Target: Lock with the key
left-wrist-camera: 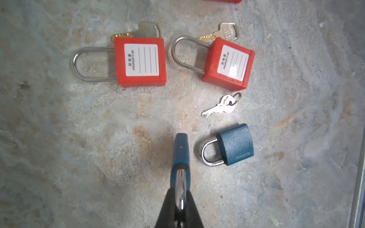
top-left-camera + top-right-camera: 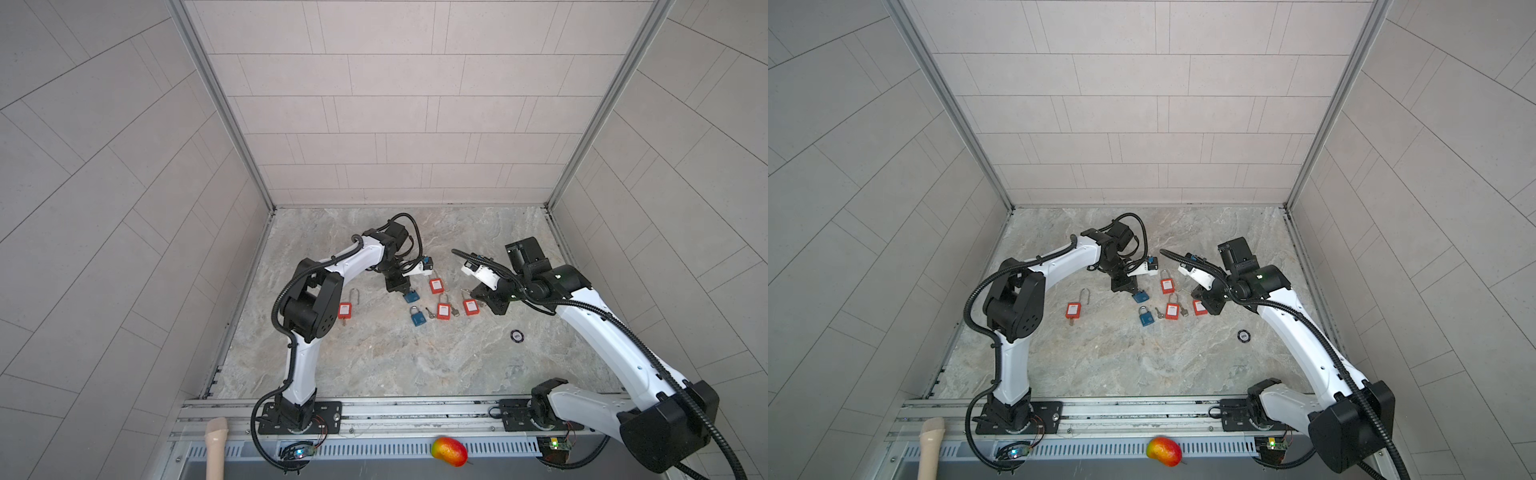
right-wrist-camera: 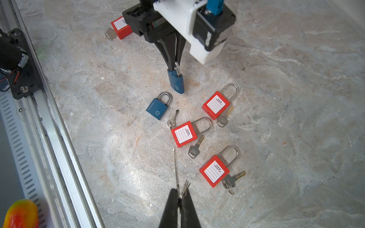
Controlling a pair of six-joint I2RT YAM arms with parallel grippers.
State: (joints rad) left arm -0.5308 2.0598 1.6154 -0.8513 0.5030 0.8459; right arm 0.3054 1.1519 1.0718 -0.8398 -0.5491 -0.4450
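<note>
The blue padlock (image 1: 180,150) stood upright at the middle of the marble tabletop (image 1: 79,158), its shackle pinched by the left gripper (image 1: 180,197). The right gripper (image 3: 179,194), pressed together on a key (image 3: 176,169), hovered nearby. A 2nd blue padlock (image 1: 235,145) and 4 red padlocks (image 2: 444,311) lay around.

Two blues right in front of me: the upright padlock (image 1: 180,154) is a deep speckled teal, and the flat padlock (image 1: 235,145) matches it, with a chrome shackle. The red padlocks (image 1: 141,62) have white lined labels with black print. The loose key (image 1: 221,106) is bright silver, and so is the edge-on key (image 3: 176,169). The table (image 1: 79,138) is marbled grey with rusty-orange blotches. The fruit (image 2: 449,451) runs from red into yellow.
</note>
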